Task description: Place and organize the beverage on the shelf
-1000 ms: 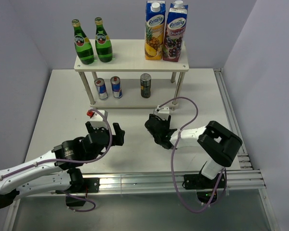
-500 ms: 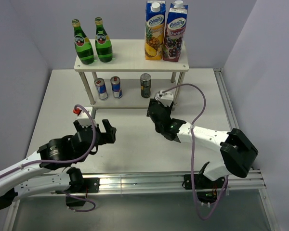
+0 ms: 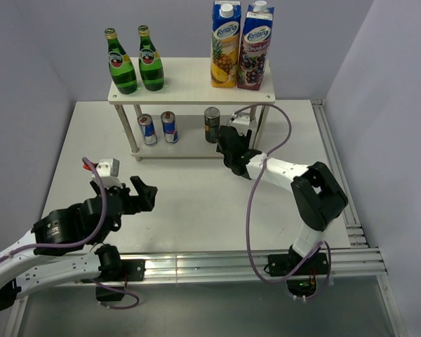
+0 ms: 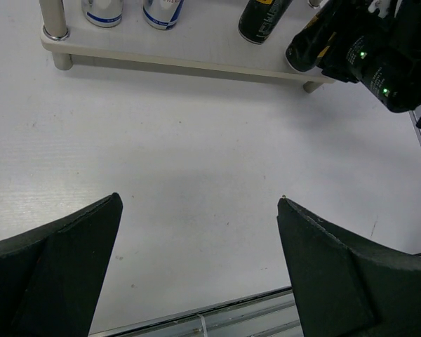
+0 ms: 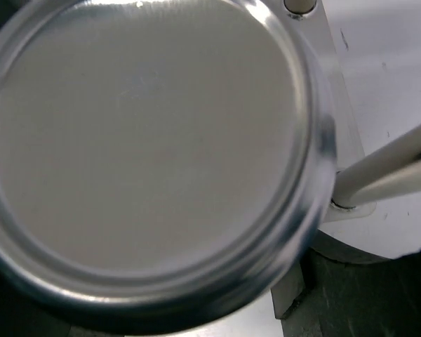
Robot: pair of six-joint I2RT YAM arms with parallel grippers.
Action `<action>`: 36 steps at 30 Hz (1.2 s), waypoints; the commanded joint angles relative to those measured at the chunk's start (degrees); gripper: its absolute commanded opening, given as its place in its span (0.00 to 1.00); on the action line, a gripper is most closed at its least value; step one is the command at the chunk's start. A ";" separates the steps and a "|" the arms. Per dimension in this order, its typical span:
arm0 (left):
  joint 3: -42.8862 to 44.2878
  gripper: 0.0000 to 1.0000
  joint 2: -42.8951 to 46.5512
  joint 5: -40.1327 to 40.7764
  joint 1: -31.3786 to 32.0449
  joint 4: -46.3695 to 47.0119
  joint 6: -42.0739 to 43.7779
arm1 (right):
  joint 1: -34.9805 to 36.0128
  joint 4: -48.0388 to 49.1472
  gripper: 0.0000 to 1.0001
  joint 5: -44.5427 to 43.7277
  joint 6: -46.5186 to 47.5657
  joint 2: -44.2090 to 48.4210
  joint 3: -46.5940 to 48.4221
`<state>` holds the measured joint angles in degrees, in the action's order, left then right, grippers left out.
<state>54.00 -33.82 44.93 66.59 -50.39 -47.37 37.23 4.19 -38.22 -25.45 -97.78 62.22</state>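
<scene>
Jaws of the right gripper point(image 3: 230, 144) are clamping a dark slim can point(image 5: 147, 140) at the shelf's point(image 3: 189, 81) lower board (near the other dark can point(image 3: 212, 124)); left gripper point(image 4: 198, 203) jaws are gaping wide, well apart from the shelf

Bright, even light; blurry close-up can point(image 5: 147, 140)

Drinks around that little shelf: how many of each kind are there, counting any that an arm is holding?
Green bottles: 2
Juice cartons: 2
Blue-silver cans: 2
Dark cans: 2
Total: 8
</scene>
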 commanded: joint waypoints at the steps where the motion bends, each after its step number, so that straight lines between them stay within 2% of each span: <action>1: 0.41 0.99 0.60 0.34 0.39 1.96 1.41 | -1.28 3.99 0.00 -0.28 1.11 -0.91 5.46; 11: 0.23 0.99 -0.54 -0.37 0.65 2.32 1.76 | -3.22 3.11 0.00 -1.60 2.34 -7.60 13.01; 30: 0.14 0.99 -0.28 -0.10 1.00 2.32 1.58 | -4.71 5.31 0.01 -7.13 1.99 -12.52 15.22; 32: 0.14 0.99 -0.28 -0.01 1.00 2.23 1.58 | -4.89 6.36 0.19 -7.22 1.90 -12.35 14.69; 33: 0.14 0.99 -0.19 0.16 1.00 2.23 1.58 | -4.98 6.36 0.51 -7.40 1.72 -12.35 14.69; 35: 0.14 0.99 -0.28 0.16 1.09 2.23 1.58 | -5.06 6.45 0.84 -7.57 1.28 -12.35 14.34; 36: 0.23 0.99 -0.28 0.25 1.09 2.05 1.50 | -4.98 6.36 0.90 -7.57 1.11 -12.35 14.42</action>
<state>53.91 -33.87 44.84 67.22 -50.02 -46.59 33.52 5.13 -42.78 -24.14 -110.50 73.52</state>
